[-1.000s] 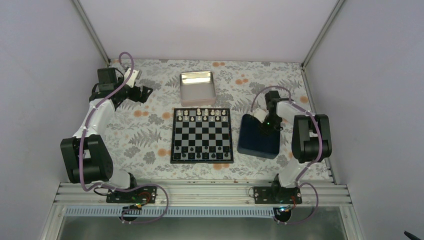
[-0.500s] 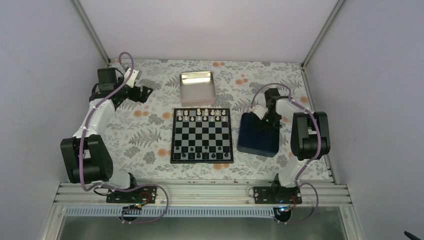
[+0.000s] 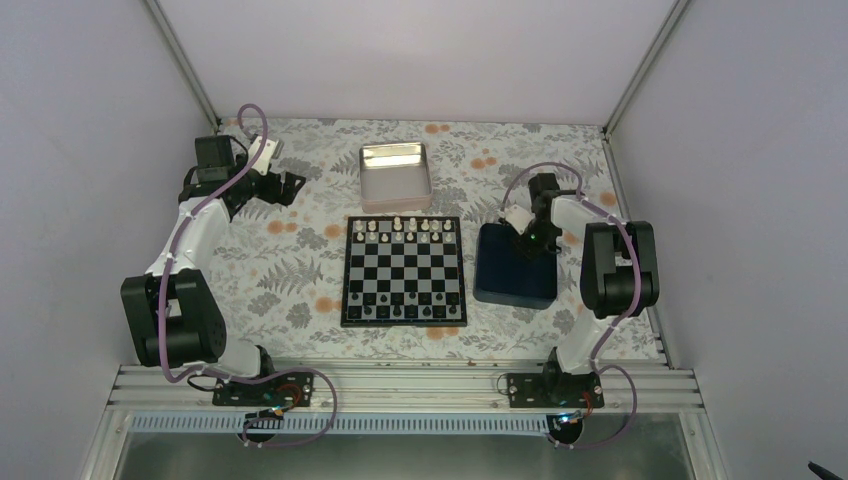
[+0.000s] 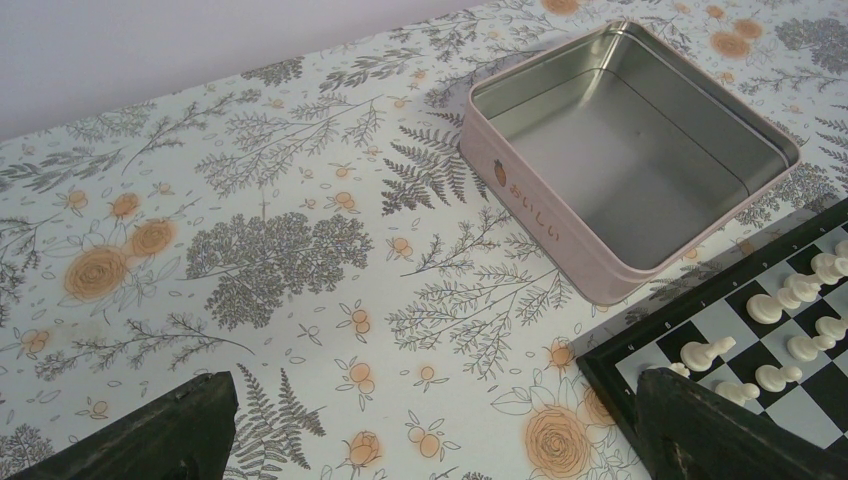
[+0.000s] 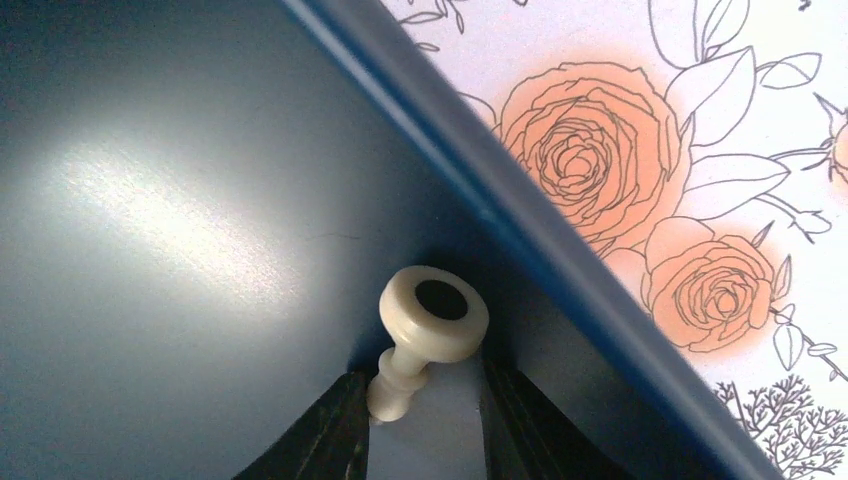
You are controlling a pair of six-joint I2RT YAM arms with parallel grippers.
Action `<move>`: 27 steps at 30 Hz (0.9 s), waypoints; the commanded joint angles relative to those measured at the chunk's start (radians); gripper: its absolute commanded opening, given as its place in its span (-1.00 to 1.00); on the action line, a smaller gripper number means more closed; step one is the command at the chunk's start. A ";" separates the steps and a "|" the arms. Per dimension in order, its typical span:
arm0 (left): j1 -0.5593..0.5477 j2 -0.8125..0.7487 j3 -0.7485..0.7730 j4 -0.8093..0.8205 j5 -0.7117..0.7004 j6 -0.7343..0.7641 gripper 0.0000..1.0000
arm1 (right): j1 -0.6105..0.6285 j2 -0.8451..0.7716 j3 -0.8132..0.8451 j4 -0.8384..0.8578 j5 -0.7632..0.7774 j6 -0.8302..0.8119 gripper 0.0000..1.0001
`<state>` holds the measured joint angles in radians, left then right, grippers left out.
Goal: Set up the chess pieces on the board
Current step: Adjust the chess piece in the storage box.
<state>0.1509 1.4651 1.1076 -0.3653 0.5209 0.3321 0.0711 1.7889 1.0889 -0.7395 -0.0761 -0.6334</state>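
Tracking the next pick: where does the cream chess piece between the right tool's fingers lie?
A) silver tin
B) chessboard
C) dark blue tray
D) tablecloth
C: the cream piece lies on the dark blue tray floor beside its wall, with the right tool straddling it.

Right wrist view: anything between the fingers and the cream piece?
Nothing visible. The cream piece lies between the fingers of the right gripper; the wall of the blue tray runs close beside it.
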 commanded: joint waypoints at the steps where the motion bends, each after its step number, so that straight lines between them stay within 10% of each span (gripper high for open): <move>1: 0.009 -0.013 -0.003 0.006 0.026 0.017 0.97 | 0.008 0.014 0.019 0.027 -0.034 0.019 -0.35; 27: 0.009 -0.009 0.001 0.002 0.039 0.018 0.97 | 0.082 -0.080 0.032 -0.126 0.108 -0.043 -0.87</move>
<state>0.1509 1.4651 1.1076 -0.3687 0.5293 0.3328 0.1078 1.7767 1.0893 -0.7361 -0.0513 -0.6315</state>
